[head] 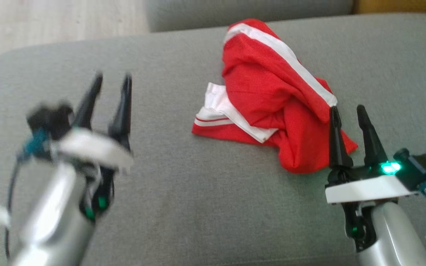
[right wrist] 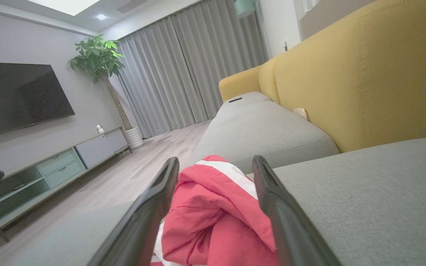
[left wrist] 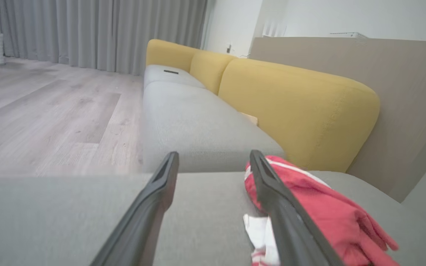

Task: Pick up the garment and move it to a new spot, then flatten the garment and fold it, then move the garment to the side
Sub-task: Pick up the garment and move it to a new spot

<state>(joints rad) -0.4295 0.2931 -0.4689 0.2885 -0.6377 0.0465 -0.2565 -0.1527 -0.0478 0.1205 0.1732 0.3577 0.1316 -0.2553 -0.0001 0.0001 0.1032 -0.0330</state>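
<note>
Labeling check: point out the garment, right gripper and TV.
garment (head: 268, 85), head view, red middle of heap.
right gripper (head: 347, 108), head view, midway between fingertips.
TV (right wrist: 17, 96), right wrist view, screen middle.

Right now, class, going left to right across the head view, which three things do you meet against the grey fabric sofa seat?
Open left gripper → crumpled red fabric garment with white stripes → open right gripper.

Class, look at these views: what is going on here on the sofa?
A two-armed robot faces a crumpled red-and-white garment lying on a grey sofa cushion. Its right gripper is at the garment's near edge, jaws open; the left gripper hovers off to the side, also open. Nothing is lifted yet.
</note>
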